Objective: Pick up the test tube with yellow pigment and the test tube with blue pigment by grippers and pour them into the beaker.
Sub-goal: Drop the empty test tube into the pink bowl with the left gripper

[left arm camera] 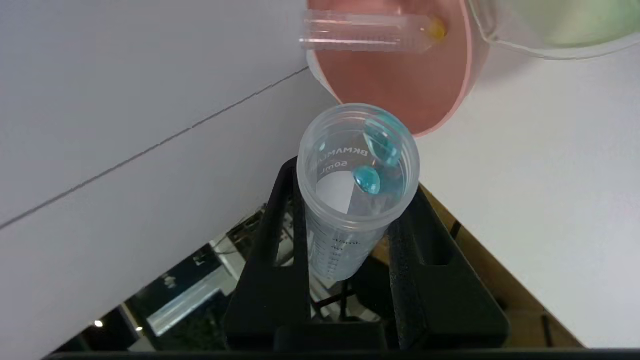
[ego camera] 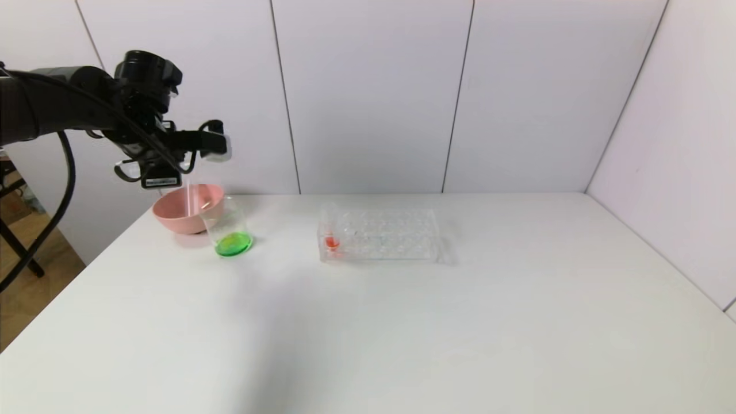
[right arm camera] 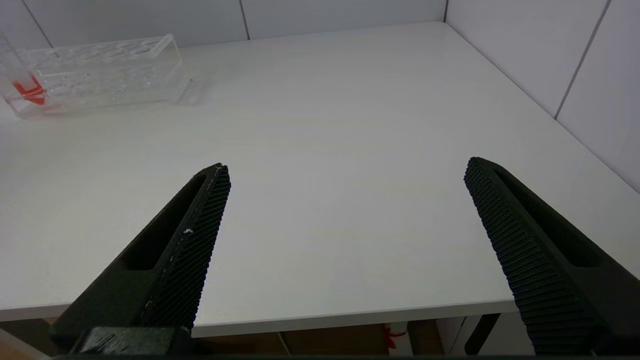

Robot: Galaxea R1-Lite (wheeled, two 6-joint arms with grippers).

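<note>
One tube is clamped in my left hand [left arm camera: 350, 235]: the test tube with blue pigment [left arm camera: 357, 190], nearly drained. At upper left of the head view its long axis lies nearly level over the pink bowl [ego camera: 178, 221]; the beaker [ego camera: 229, 230], green inside, stands just right. The yellow tube [left arm camera: 370, 37] lies in the bowl. My right hand [right arm camera: 345, 220] gapes empty.

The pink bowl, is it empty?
No, in the left wrist view a test tube with yellow pigment lies inside the pink bowl.
</note>
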